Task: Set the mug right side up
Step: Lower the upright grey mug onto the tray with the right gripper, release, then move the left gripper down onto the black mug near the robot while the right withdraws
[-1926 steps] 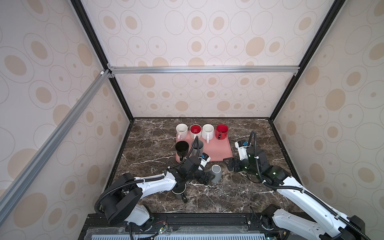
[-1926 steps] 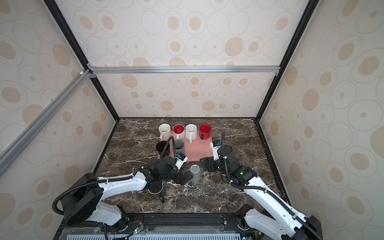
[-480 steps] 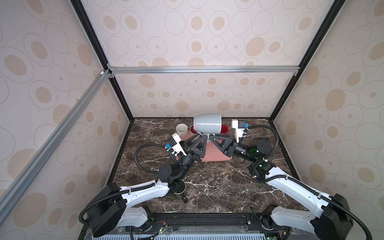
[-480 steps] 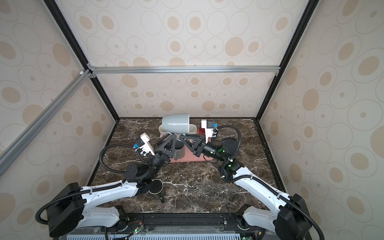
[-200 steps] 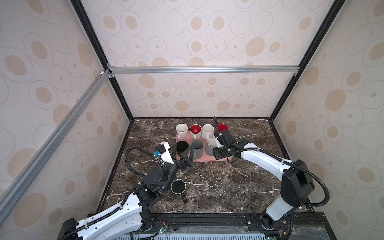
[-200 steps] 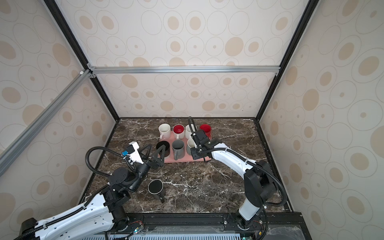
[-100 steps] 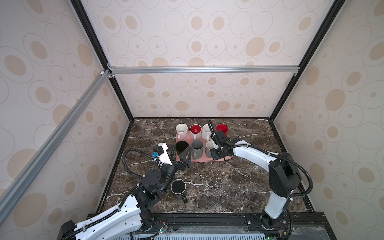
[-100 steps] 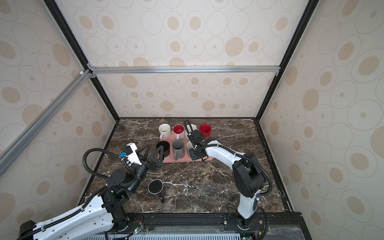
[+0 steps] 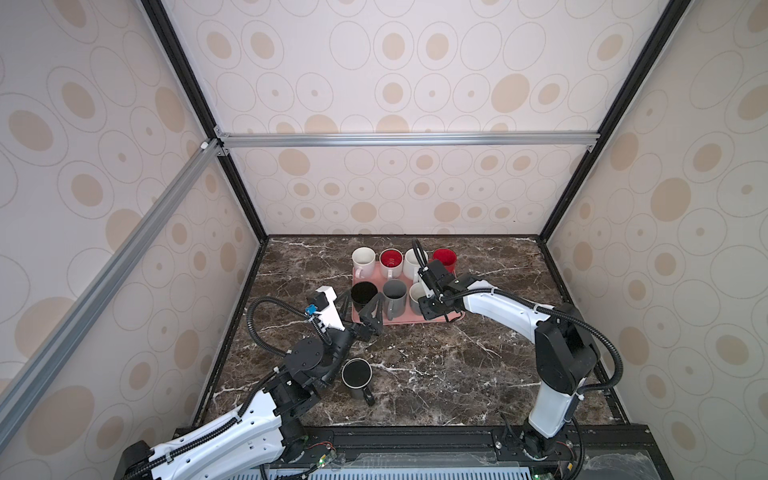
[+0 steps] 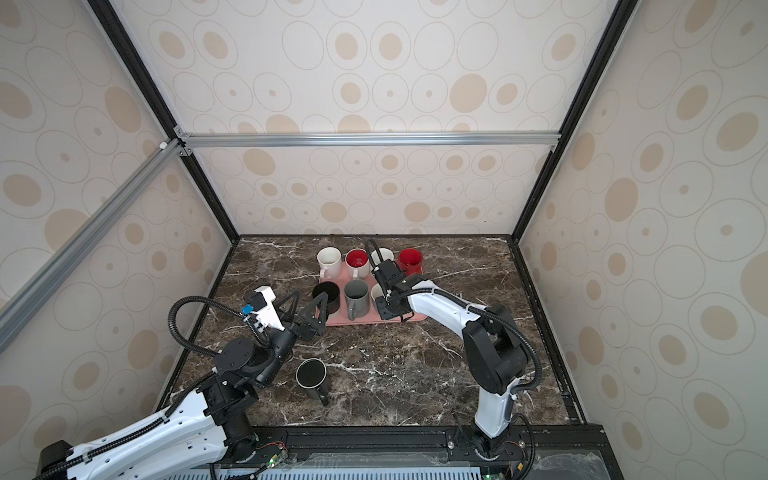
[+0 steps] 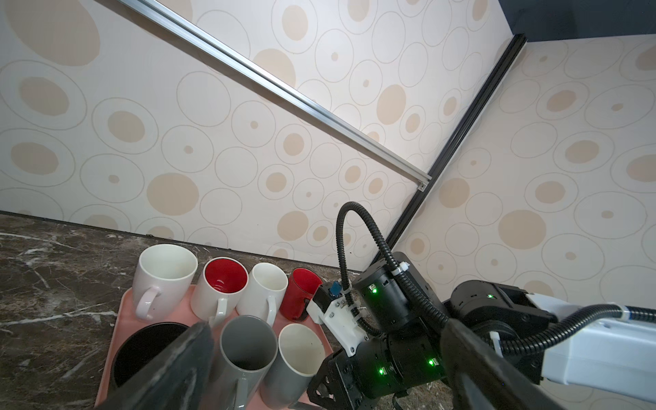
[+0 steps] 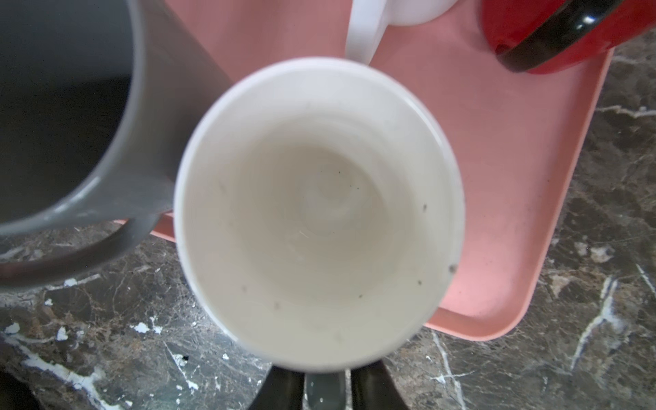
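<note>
Mug is sitting upright on the pink tray, front row, right end. Its mouth is facing up and its long axis is running vertical. Right gripper is straddling its handle; can't tell if gripping or released. Left gripper is hanging spread wide, holding nothing. Dark marble table is sitting inside beige dotted walls.

This is a robotics lab test cell, not a lived-in room: wallpapered panels hang on a frame of black posts and an aluminium bar, boxing in a dark marble-look tabletop. A left arm and a right arm are mounted along its front edge. The household props are mugs on a pink tray.
</note>
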Tool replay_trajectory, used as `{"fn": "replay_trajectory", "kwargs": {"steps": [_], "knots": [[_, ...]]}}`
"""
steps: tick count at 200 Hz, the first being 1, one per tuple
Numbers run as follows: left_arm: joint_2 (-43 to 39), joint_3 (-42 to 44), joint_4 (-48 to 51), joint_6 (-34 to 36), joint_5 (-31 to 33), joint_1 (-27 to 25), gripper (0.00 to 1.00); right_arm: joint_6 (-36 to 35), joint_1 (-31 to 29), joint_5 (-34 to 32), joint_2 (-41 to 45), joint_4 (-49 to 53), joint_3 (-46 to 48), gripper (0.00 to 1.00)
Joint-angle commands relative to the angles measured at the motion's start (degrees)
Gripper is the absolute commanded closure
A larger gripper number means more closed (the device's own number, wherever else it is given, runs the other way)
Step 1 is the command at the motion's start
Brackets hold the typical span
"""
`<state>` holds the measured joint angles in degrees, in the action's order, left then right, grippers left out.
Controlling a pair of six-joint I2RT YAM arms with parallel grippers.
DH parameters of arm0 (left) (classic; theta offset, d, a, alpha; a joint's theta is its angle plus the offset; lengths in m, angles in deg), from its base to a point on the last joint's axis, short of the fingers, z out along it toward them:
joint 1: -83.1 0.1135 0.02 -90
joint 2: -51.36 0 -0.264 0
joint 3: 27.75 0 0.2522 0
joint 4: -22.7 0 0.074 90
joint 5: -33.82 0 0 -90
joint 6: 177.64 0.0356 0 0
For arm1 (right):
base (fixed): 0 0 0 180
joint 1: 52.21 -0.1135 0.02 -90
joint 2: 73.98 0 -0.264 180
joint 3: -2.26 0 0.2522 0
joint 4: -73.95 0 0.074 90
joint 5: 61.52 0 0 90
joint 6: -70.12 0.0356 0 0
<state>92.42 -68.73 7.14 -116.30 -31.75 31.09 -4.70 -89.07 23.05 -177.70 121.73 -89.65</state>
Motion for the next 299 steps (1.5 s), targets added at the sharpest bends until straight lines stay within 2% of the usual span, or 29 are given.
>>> {"fn": "replay_trajectory", "kwargs": {"steps": [1, 15, 62, 111, 156, 176, 211, 223, 237, 263, 282, 299], "knots": [[-0.19, -0.20, 0.12, -0.25, 0.79, 0.43, 0.01, 0.60, -0.47, 0.00, 0.17, -0.17, -1.30, 0.73], [-0.28, -0.29, 0.40, -0.25, 0.97, 0.43, 0.01, 0.96, -0.43, -0.60, 0.66, -0.09, -1.06, 0.71], [-0.87, -0.55, 1.41, -0.11, 1.66, 0.43, 0.00, 1.58, -0.41, -1.57, 4.82, -1.38, 0.56, 0.48], [-1.58, -0.82, 3.42, -0.67, 2.74, 0.45, 0.01, 2.76, -0.70, 1.39, 11.20, -4.53, 4.16, 0.33], [-2.21, -0.38, 4.27, -0.82, 3.35, 0.49, 0.01, 2.95, -3.39, 5.48, 19.05, -10.64, 11.02, 0.25], [-1.95, -0.46, 6.32, -1.86, 4.11, 0.54, 0.01, 2.74, -5.01, 8.56, 22.57, -14.05, 14.56, 0.16], [-3.35, -0.30, 10.78, -4.66, 7.52, 0.43, 0.01, 1.24, -9.24, 10.55, 27.33, -18.50, 19.97, 0.16], [-4.25, -0.16, 12.85, -7.03, 9.21, 0.45, 0.01, 0.59, -10.30, 9.71, 28.30, -18.77, 21.20, 0.16], [-4.92, -0.42, 20.07, -11.70, 11.91, 0.53, 0.01, 0.53, -10.85, 8.00, 29.13, -18.18, 22.00, 0.16], [-3.62, -3.76, 39.24, -26.22, 15.96, 0.45, 0.01, 1.06, -10.84, 5.44, 31.18, -18.27, 23.86, 0.16], [-1.11, -7.10, 53.44, -35.13, 14.71, 0.50, 0.01, 1.23, -10.86, 3.54, 32.40, -18.55, 25.04, 0.15], [0.61, -8.99, 61.33, -40.83, 10.03, 0.50, 0.01, 1.69, -10.86, 0.71, 33.06, -18.64, 26.07, 0.16]]}}
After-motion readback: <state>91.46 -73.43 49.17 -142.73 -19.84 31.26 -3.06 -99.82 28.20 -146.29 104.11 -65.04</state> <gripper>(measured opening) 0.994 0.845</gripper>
